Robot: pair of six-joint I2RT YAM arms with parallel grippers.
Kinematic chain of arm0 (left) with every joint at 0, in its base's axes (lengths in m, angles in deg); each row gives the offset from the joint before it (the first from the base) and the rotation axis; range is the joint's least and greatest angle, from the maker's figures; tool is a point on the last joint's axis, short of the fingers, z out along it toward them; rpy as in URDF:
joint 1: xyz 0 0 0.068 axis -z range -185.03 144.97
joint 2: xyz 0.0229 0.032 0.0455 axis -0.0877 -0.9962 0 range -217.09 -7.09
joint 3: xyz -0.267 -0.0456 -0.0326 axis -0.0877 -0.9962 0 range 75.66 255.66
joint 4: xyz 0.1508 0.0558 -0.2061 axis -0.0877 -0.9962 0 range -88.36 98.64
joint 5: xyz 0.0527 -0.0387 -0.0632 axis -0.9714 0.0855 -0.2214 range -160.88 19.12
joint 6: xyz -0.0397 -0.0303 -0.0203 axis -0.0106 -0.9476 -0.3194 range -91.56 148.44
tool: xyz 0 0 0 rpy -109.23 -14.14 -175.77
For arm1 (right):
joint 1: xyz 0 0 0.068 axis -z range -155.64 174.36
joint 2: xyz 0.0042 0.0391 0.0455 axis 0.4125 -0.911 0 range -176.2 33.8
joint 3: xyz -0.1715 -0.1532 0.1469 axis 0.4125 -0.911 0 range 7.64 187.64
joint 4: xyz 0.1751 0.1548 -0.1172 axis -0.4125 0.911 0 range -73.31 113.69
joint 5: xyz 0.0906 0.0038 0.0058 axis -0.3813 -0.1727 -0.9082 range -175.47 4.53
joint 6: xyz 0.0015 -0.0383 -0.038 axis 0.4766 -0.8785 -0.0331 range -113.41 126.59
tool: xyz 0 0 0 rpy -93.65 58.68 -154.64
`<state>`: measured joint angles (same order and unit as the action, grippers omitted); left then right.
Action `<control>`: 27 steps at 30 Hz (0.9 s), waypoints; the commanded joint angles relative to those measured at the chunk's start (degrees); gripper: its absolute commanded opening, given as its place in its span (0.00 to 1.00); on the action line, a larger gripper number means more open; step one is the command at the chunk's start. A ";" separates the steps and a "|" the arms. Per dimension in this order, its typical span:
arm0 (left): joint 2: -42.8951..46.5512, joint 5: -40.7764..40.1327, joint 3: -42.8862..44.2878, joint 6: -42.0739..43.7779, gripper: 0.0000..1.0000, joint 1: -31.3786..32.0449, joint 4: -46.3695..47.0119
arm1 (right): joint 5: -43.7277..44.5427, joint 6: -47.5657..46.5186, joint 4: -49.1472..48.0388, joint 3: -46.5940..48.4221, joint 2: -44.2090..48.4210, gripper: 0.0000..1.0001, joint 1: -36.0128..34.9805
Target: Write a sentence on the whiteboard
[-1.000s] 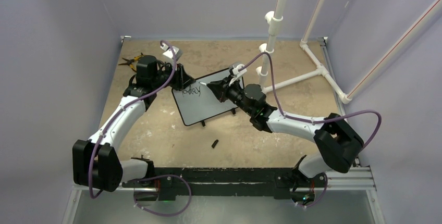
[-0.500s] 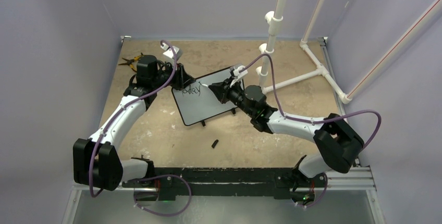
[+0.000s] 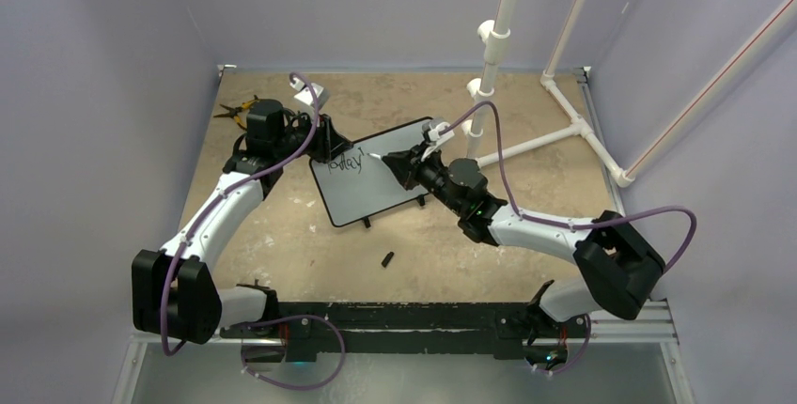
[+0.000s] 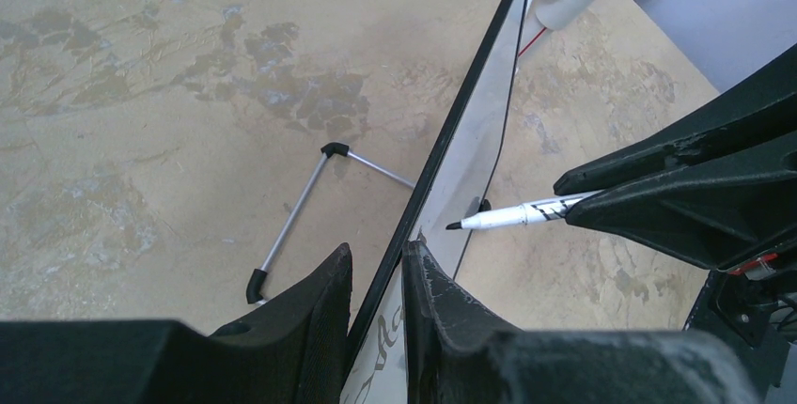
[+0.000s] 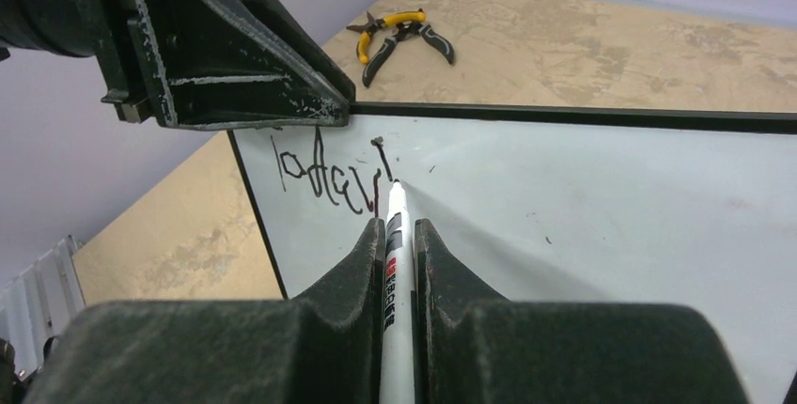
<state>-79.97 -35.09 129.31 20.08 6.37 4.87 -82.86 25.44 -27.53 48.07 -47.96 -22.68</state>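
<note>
The whiteboard [image 3: 371,188] stands tilted at the table's middle, with the black word "Today'" [image 3: 343,165] at its top left. My left gripper [image 3: 329,146] is shut on the board's upper left edge [image 4: 451,132], one finger on each side [image 4: 378,268]. My right gripper [image 3: 399,162] is shut on a white marker [image 5: 395,235]. The marker's black tip [image 4: 454,225] is at the board face just right of the writing [image 5: 329,174], below a small apostrophe mark. I cannot tell whether the tip touches. The rest of the board [image 5: 611,207] is blank.
Yellow-handled pliers [image 3: 240,108] lie at the far left, also in the right wrist view [image 5: 399,33]. A small black cap [image 3: 387,258] lies in front of the board. A white pipe frame [image 3: 554,136] stands at the back right. The board's wire stand [image 4: 301,216] rests behind it.
My right gripper has shifted slightly right and toward the front with the marker, and a small apostrophe stroke now follows the word. The left gripper and board have not moved.
</note>
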 commanded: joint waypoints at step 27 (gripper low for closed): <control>-0.86 0.32 -1.00 0.01 0.23 0.47 -0.98 | -0.99 -0.54 -1.51 0.19 -2.15 0.00 2.13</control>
<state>-80.17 -35.40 129.31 20.11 6.37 5.20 -85.00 25.46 -29.63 49.14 -50.58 -20.96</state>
